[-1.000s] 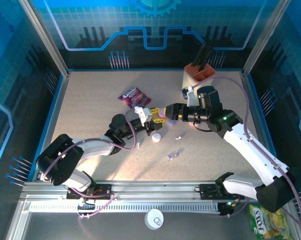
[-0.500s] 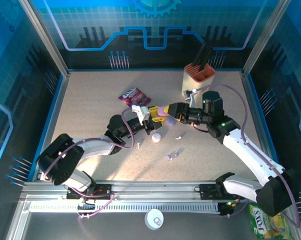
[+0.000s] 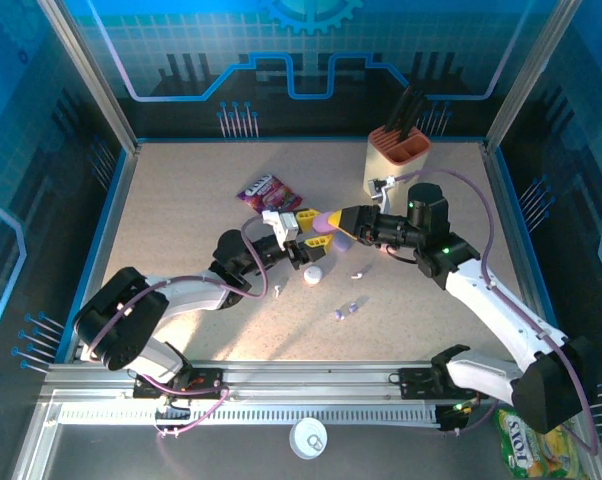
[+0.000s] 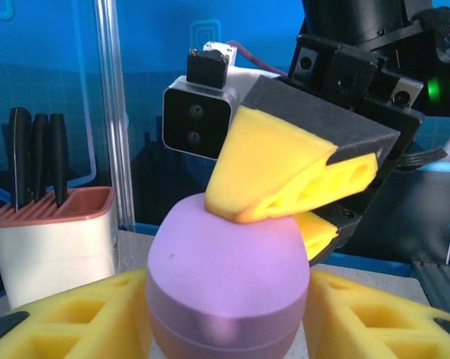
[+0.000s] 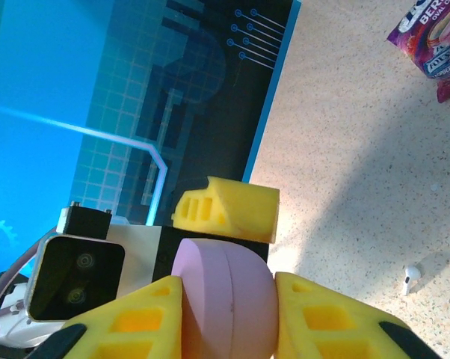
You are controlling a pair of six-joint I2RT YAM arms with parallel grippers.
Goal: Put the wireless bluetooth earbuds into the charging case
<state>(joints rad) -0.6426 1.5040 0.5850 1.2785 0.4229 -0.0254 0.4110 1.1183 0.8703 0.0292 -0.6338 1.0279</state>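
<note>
earbuds [image 3: 358,272] loose on table [image 3: 181,200] from above; lilac case [image 4: 225,277] close-up from wrists

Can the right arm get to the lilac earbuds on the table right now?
Probably not yet: the right gripper clamps the lilac case. Otherwise the way to the lilac earbuds looks free.

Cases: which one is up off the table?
The lilac case: the right hand grips it in the air. The pale pink case lies on the table.
</note>
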